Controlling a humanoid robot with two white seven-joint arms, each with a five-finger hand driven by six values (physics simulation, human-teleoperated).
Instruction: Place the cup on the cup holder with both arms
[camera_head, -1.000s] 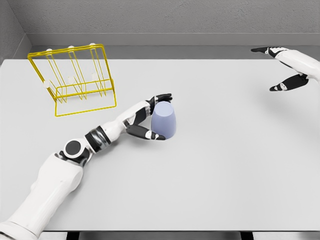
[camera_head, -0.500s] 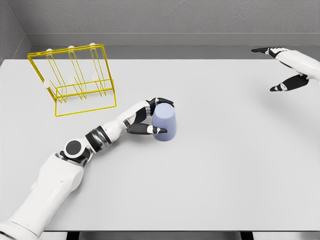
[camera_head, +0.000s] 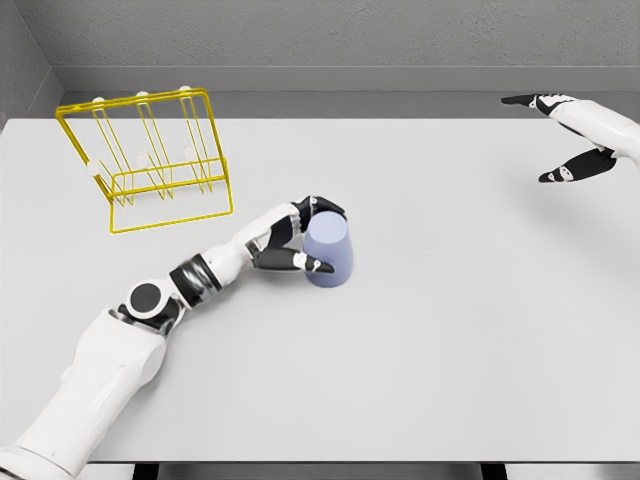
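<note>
1. Near the middle of the grey table (camera_head: 420, 340), a pale lilac cup (camera_head: 329, 251) stands upside down, its wider end on the surface and its narrower closed end upward.
2. The left hand (camera_head: 298, 240) is wrapped around that cup from its left side – dark fingers (camera_head: 325, 205) curl over the upper edge while the thumb (camera_head: 308, 264) presses across the lower front, so the hand is grasping the cup.
3. Behind the hand, the left arm (camera_head: 130, 335) stretches from the lower left corner of the view, with a white upper segment, a round dark joint and a black-and-white forearm lying low over the table.
4. A yellow wire rack (camera_head: 150, 160) sits at the far left of the table, well apart from the cup; it is a leaning frame with thin upright prongs tipped in white.
5. The cup and the rack are not touching, and bare table lies between them.
6. At the far right edge, the right hand (camera_head: 565, 135) is raised over the back corner of the table – its fingers are spread apart and it holds nothing.
7. Its index finger points left along the table's rear edge, and the thumb hangs lower, pointing down and left.
8. Only part of the right forearm (camera_head: 610, 125) shows before it leaves the view.
9. A grey wall (camera_head: 300, 40) runs behind the table.
</note>
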